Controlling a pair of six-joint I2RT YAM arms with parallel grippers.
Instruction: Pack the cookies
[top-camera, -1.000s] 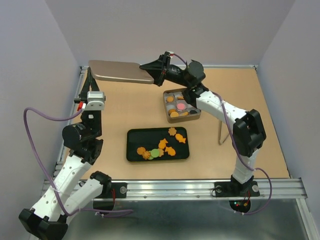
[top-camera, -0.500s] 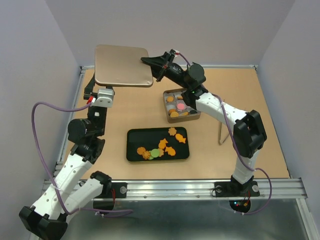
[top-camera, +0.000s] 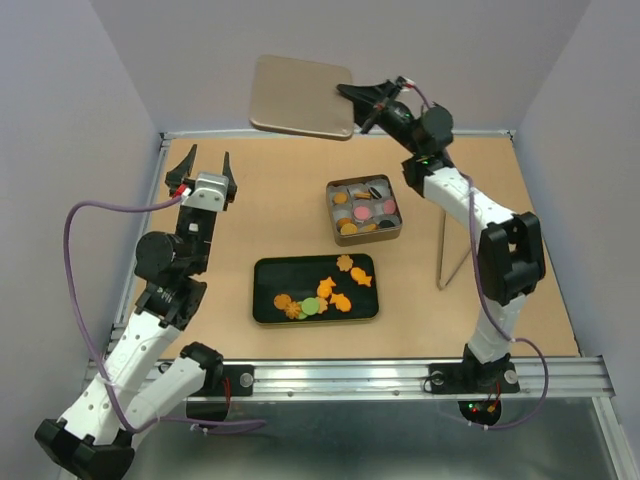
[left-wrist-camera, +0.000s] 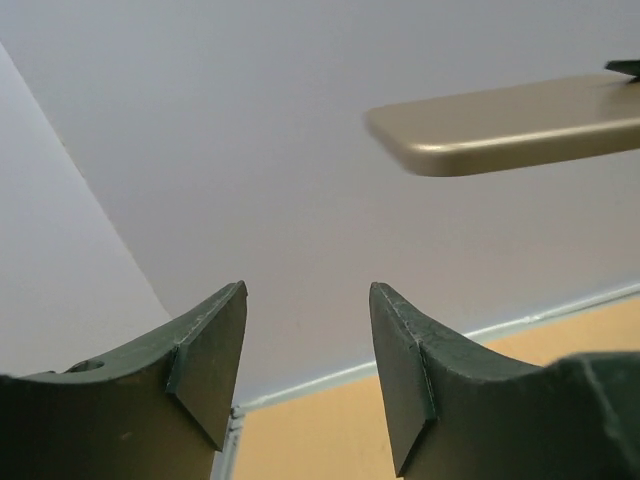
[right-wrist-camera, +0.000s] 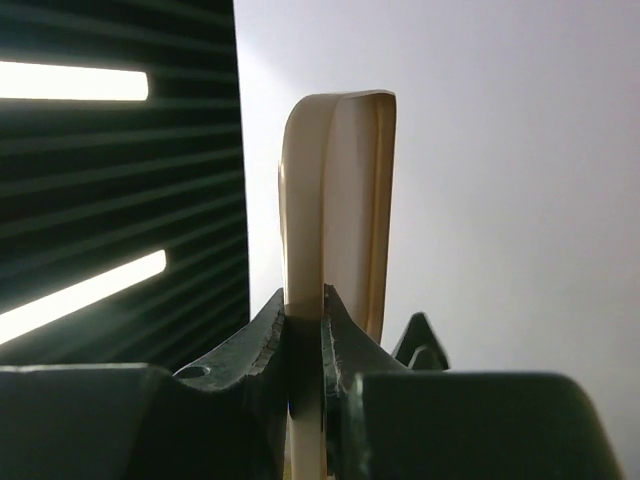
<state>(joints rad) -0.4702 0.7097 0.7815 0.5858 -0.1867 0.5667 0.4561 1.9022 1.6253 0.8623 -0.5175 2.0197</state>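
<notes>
The right gripper (top-camera: 352, 97) pinches one edge of the gold lid (top-camera: 300, 95), which hangs in the air behind and to the left of the open tin (top-camera: 368, 238). The left gripper (top-camera: 207, 158) stands wide and holds nothing (well left of the tin). Some cookies (top-camera: 362, 208) sit in the tin's compartments, and others lie on the black tray (top-camera: 268, 275) just in front of the tin.

One lid (top-camera: 300, 97), one tin (top-camera: 329, 212), one black tray (top-camera: 270, 275), one tongs (top-camera: 445, 255), about eight loose cookies (top-camera: 325, 289) (some overlap).
</notes>
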